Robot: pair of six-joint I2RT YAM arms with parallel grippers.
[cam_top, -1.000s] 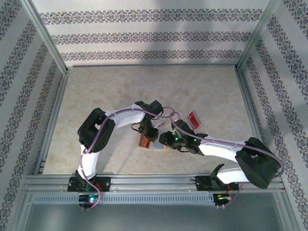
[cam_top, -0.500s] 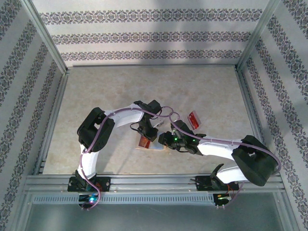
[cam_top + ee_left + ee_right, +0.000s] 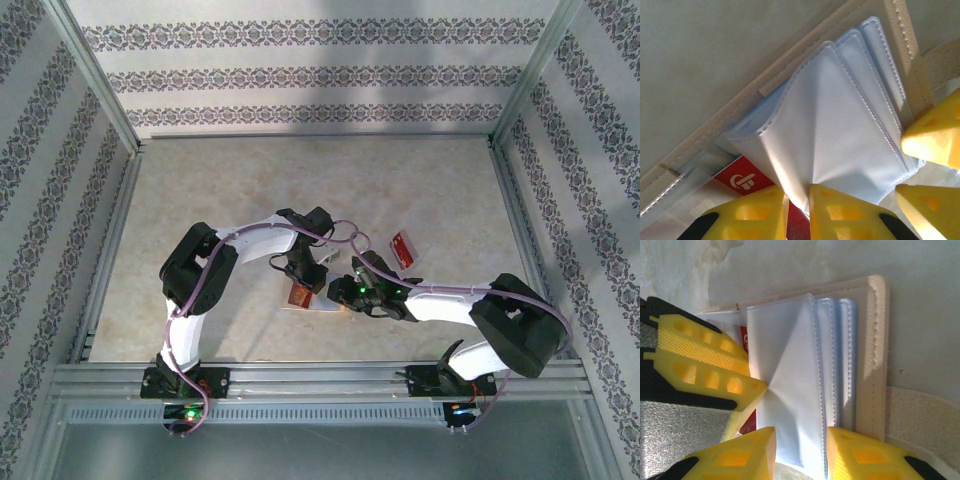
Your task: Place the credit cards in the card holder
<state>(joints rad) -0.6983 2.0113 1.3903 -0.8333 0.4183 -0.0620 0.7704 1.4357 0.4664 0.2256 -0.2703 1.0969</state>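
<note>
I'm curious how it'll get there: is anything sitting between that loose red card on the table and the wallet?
Yes. The right gripper and its arm lie between the loose red card and the wallet.

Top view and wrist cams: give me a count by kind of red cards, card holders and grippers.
red cards: 2
card holder: 1
grippers: 2, left gripper and right gripper
Total: 5

Card holder (image 3: 325, 308) near table (image 3: 200, 200) centre, red card (image 3: 403, 247) apart
</note>
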